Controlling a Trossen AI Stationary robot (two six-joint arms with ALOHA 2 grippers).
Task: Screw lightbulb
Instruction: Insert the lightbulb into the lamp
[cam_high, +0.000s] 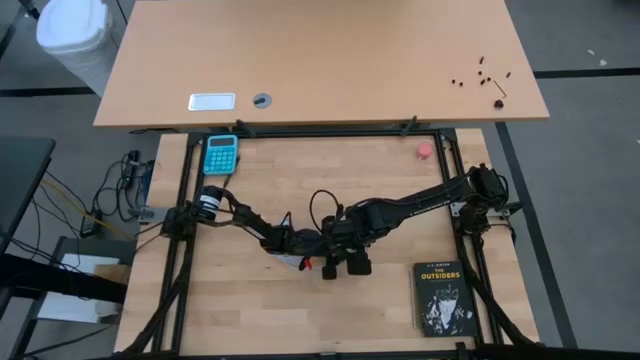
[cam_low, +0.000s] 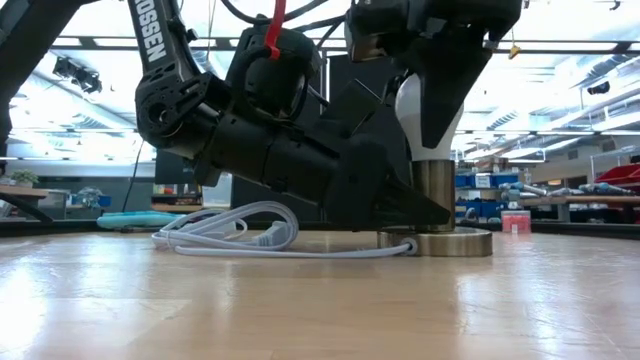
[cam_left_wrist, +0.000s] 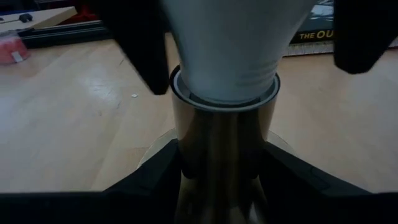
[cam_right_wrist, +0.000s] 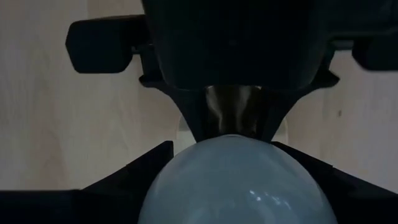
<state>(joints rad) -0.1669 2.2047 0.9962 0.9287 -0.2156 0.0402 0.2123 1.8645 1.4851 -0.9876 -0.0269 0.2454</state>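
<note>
Both dark arms meet near the middle of the wooden counter (cam_high: 250, 310), a little toward the near side. The lightbulb (cam_low: 428, 115) stands upright there, its narrow end down in a shiny metal socket (cam_low: 436, 200) that sits on a round base on the counter. A white cord (cam_low: 235, 235) lies coiled just left of the socket and runs to its base.

The right hand (cam_right_wrist: 230, 149) comes down from above and is clenched around the round white top of the lightbulb — one dark finger on each side of it. The left hand (cam_left_wrist: 221, 177) lies low along the counter, reaching in from the left, and its two fingers grasp the metal socket just under the bulb.

Other things sit well apart from the arms: a black book (cam_high: 442, 297) at the near right, a small pink-red round thing (cam_high: 425, 151) at the far right, and a blue calculator (cam_high: 221, 154) at the far left. Beyond the counter is a second, paler table (cam_high: 320, 60) with a few small dark bits (cam_high: 484, 72) on its right end.
</note>
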